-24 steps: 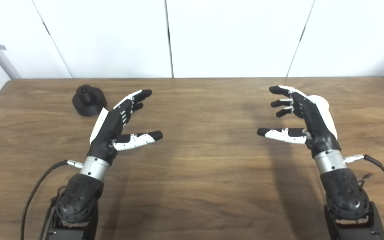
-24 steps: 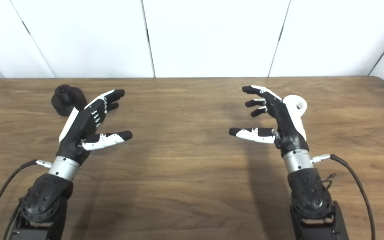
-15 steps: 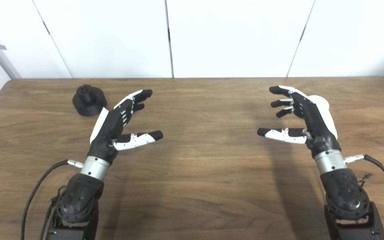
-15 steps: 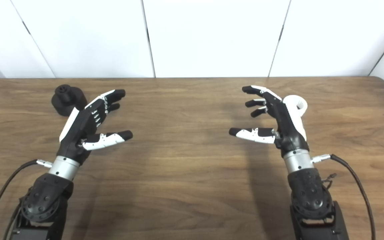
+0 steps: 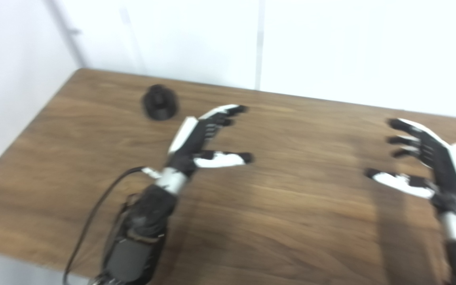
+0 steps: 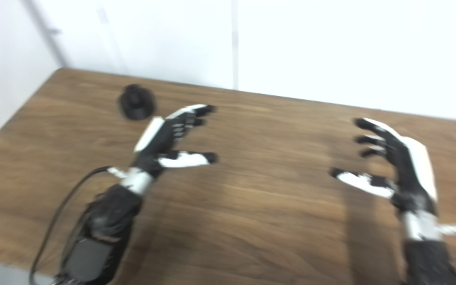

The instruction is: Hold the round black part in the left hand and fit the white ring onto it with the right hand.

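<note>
The round black part [image 5: 160, 106] stands on the wooden table [image 5: 291, 206] at the far left, also in the right eye view [image 6: 136, 106]. My left hand [image 5: 206, 136] is open and empty, just right of and nearer than the black part, not touching it. My right hand [image 5: 430, 162] is open and empty at the right edge of the picture. The white ring is hidden behind my right hand; I cannot make it out. Both pictures are blurred.
White wall panels [image 5: 331, 47] stand behind the table's far edge. The table's left edge [image 5: 26, 130] and far left corner show. A black cable [image 5: 93, 221] runs from my left forearm.
The whole picture has swung and tilted, so the camera has turned toward the left. Both hands stay open in the same poses; the black part has not moved on the table.
</note>
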`<move>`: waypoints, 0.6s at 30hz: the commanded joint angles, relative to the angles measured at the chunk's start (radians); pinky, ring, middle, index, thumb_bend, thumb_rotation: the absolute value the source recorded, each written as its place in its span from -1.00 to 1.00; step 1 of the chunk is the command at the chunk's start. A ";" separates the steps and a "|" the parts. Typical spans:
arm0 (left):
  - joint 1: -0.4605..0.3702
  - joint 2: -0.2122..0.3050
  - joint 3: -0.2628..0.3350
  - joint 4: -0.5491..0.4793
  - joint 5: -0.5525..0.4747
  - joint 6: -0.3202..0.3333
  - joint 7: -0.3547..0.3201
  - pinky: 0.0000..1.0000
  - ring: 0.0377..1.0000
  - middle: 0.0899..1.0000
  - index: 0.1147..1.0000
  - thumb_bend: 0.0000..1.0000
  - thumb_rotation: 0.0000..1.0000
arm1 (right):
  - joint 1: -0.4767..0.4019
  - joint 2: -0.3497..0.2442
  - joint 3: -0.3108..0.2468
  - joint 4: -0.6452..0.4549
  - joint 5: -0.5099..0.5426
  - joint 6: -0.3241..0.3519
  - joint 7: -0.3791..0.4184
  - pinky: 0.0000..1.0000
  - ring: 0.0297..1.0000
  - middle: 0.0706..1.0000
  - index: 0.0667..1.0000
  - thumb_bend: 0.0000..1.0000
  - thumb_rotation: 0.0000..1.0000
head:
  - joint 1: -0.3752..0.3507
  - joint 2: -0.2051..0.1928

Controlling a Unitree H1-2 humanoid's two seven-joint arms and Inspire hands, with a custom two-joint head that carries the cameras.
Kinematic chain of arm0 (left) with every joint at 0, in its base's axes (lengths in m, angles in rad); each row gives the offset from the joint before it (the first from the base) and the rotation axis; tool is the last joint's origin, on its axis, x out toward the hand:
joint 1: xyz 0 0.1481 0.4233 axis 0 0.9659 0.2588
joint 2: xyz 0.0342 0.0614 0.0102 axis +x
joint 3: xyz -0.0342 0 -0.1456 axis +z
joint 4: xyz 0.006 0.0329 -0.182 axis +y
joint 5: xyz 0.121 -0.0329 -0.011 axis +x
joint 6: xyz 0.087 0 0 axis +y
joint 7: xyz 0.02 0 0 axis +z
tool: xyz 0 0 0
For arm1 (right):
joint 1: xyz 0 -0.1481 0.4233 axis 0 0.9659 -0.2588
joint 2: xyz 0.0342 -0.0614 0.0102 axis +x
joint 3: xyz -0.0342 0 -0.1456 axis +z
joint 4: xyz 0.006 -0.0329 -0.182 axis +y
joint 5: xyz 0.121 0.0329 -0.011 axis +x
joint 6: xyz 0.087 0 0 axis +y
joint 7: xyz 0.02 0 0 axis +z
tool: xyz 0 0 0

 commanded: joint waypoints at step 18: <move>-0.035 -0.035 -0.006 -0.001 0.054 -0.061 0.063 0.70 0.79 0.73 0.51 0.82 -0.50 | -0.018 -0.014 -0.033 -0.011 0.050 -0.022 0.017 0.16 0.39 0.55 0.50 0.37 -1.00 | 0.022 -0.023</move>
